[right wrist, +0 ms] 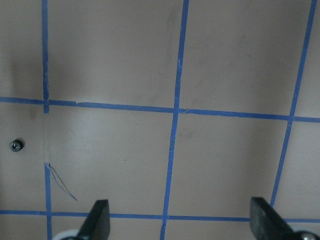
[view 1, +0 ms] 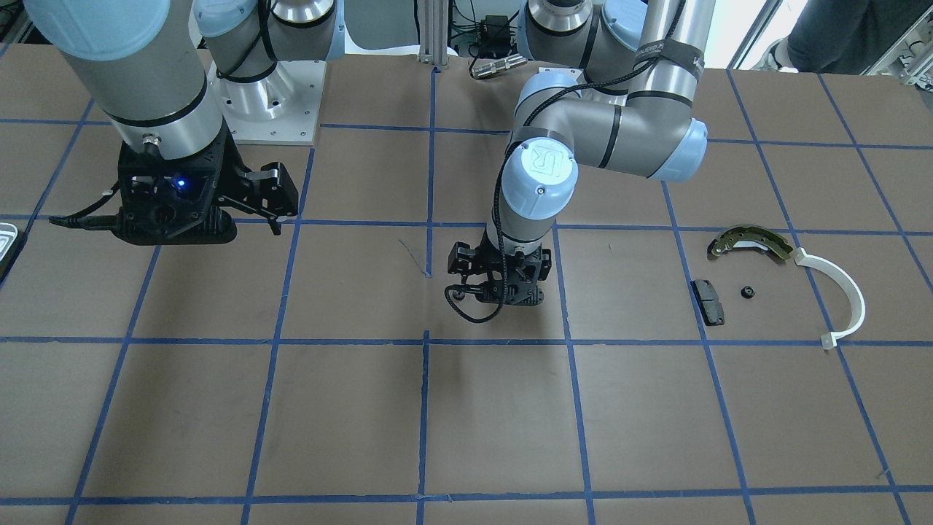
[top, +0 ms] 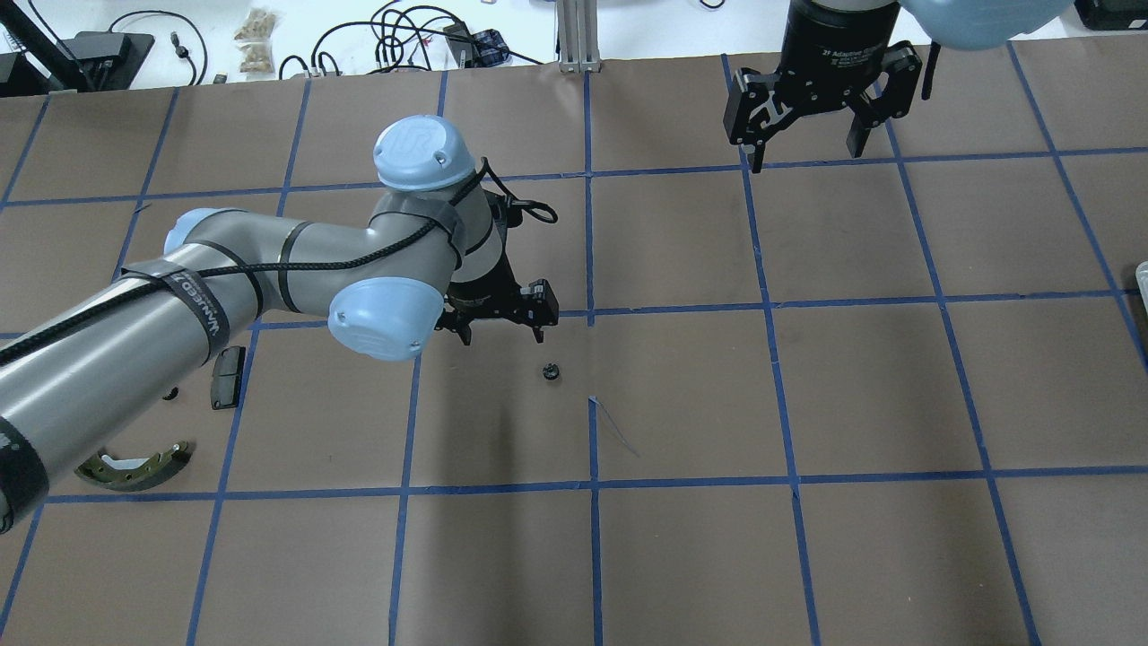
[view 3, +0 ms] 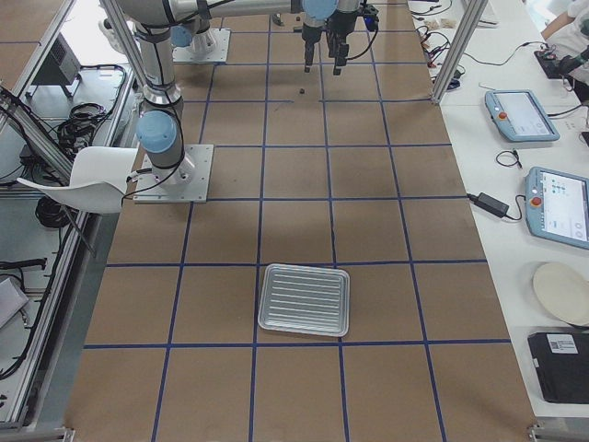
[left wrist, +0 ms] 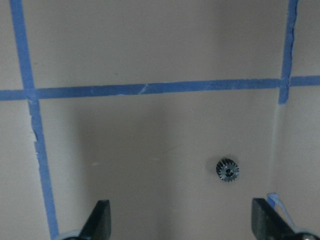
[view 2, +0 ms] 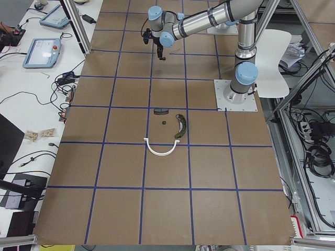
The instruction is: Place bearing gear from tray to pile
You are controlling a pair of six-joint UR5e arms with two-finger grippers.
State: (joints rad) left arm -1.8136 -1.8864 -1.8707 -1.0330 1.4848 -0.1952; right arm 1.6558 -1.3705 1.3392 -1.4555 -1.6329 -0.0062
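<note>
Left pincer (top: 502, 334) hangs with jaws apart over the gear (top: 550, 371), which lies near the middle, off-centre between them. I would centre it, go down straight and close slowly, as so small a part can slip. Right pincer (top: 805, 154) is apart too. Bench (top: 852, 386) is brown with a blue tape grid (top: 767, 308); pile (view 1: 751, 237) lies well apart, operator desks (view 3: 511, 267) alongside.

Dark toothed gear (left wrist: 227, 169) lying flat, between tray (view 3: 304, 299), pile (view 1: 746, 292).
</note>
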